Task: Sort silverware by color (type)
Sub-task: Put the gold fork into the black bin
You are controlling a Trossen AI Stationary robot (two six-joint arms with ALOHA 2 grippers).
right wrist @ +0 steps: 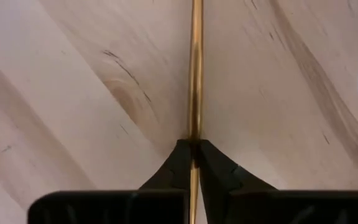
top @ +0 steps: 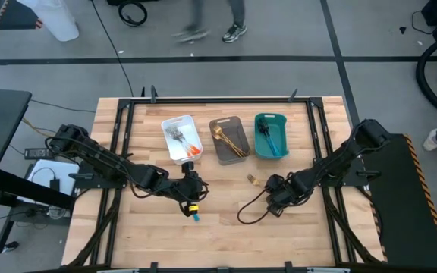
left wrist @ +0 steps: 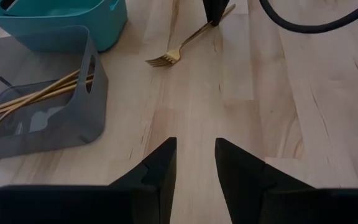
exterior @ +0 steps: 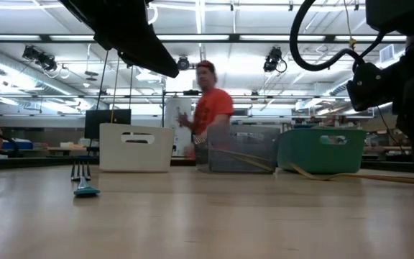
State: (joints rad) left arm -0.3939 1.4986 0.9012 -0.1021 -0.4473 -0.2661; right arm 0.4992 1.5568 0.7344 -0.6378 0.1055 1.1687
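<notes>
A slim all-gold fork (top: 253, 179) lies on the wooden table in front of the teal bin (top: 228, 141). My right gripper (right wrist: 194, 151) is shut on it. A blue-handled fork (top: 195, 214) lies flat near the table's middle, also seen in the low view (exterior: 85, 183). My left gripper (left wrist: 195, 167) hovers open just beyond it, touching nothing. The white bin (top: 174, 130) holds orange-handled pieces, the grey bin holds gold ones (left wrist: 36, 96), and the teal bin (top: 271, 136) holds blue-handled ones. My right gripper pinches the gold fork's handle (right wrist: 195, 127) between its two fingertips, near the handle's free end (left wrist: 225, 12). The fingers come from the table's right side, pointing almost straight down. The handle runs straight out between them. The fork's tines (left wrist: 159, 60) lie on the table.
The three bins stand side by side along the table's far half. A black cable (top: 250, 208) loops above the table by the right arm. A person in a red shirt (exterior: 210, 108) moves in the room beyond. Bare wood lies along the near edge.
</notes>
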